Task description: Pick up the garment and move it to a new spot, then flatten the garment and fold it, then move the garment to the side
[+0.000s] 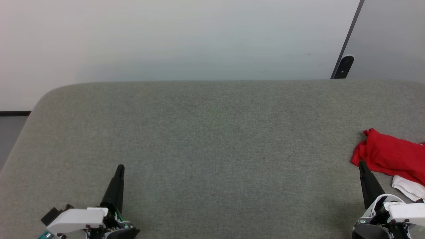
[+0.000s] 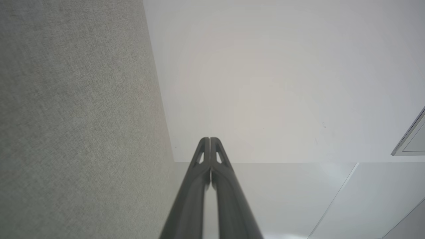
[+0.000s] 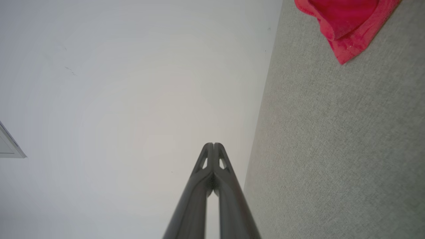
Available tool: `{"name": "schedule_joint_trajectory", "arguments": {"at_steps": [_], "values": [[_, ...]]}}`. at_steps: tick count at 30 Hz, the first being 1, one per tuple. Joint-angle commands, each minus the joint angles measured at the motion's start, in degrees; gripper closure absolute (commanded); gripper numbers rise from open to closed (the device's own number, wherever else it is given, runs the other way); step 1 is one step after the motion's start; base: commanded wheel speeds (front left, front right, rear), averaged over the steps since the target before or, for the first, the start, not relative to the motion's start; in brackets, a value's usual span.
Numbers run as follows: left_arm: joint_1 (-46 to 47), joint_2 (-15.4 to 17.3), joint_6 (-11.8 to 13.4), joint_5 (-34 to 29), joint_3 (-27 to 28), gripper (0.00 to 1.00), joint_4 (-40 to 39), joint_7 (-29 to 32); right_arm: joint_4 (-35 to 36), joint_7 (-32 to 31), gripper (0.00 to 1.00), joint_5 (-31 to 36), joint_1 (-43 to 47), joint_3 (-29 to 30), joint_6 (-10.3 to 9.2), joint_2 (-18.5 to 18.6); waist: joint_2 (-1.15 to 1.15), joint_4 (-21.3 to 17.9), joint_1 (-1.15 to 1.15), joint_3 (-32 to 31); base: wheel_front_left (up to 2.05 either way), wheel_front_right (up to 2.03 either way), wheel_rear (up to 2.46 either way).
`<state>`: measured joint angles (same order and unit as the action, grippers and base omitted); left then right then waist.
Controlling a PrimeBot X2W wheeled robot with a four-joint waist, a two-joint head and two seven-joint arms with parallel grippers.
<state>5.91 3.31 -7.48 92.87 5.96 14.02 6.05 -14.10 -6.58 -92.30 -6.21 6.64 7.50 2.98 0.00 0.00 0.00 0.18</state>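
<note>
Broadly, from the head, the grey surface point(image 1: 212, 132) lies open across its whole middle. Its far edge meets the pale wall point(image 1: 166, 39), and its far left corner is rounded. A dark slanted strip point(image 1: 345, 63) stands behind the far right. The garment point(image 1: 388, 156) lies crumpled on the surface at the right. It is red with a fold of white at its near side, and the frame edge cuts it off. Any lettering is hidden in the folds. The right gripper point(image 1: 361, 163) points up with its tip just beside the garment's near left edge. Whether the two touch is hard to tell. The left gripper point(image 1: 120, 168) sits at the lower left, well apart from the garment. Each shows as a single dark spike, clenched on nothing.

From the left wrist, the left gripper point(image 2: 210, 138) has its fingers pressed together tip to tip and holds nothing. The surface point(image 2: 76, 116) runs up the left side, its edge a clean line against the wall point(image 2: 265, 83).

From the right wrist, the right gripper point(image 3: 213, 144) is likewise clamped on itself with nothing between the fingers. The surface point(image 3: 332, 149) runs along the right. A red corner of the garment point(image 3: 345, 30) lies at the top right, cut off by the frame and apart from the fingertips, with open cloth between.
</note>
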Motion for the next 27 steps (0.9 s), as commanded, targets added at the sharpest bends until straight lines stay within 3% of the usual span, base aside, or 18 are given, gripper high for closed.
{"name": "schedule_joint_trajectory", "arguments": {"at_steps": [1, 27], "values": [[0.6, -0.1, 0.0, 0.0, 0.2, 1.0, 0.1, 0.3, 0.0, -0.2, 1.0, -0.2, -0.2, -0.2, -0.02, -0.2, 0.0, 0.0, 0.0, 0.0, 0.0, 0.0, 0.0], [0.6, -0.2, 0.0, -0.3, 0.4, 1.0, 0.1, 0.4, 0.0, -0.1, 1.0, -0.2, -0.2, -0.2, -0.02, -0.2, 0.0, 0.0, 0.0, 0.0, 0.0, 0.0, 0.0]]}}
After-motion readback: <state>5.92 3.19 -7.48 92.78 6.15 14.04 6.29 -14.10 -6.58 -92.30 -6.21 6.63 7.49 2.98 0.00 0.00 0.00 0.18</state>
